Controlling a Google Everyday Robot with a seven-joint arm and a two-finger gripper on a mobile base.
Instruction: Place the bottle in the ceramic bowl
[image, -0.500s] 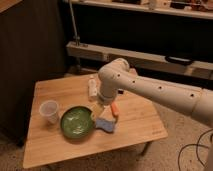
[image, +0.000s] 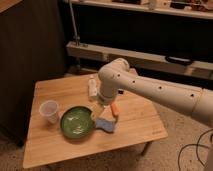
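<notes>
Step in hand, as judged: reach toward pickup, transfer not yet begun. Small white slim plastic bottle (image: 92, 86) seen on the light wooden bench (image: 140, 132), far-centre, apparently upright, just left of the white arm's (image: 150, 87) lower link; contact with the arm not resolvable. Round glossy green ceramic bowl (image: 76, 122) at near-left, with nothing visible inside. End effector (image: 99, 108) well above the bench, just right of the bowl's rim, between the bottle and a pale blue soft-looking item (image: 106, 124); apart or together: cannot tell. Next move, as judged: shift toward the far side to the bottle, close around its body, lift clear, carry nearward and left over the bowl, lower before release. Care needed near the clear plastic cup (image: 49, 110) just left of the bowl. Counted: one bottle, one bowl, one cup, one short orange stick (image: 115, 109) right of the end effector, one blue item, one arm, one end effector.
</notes>
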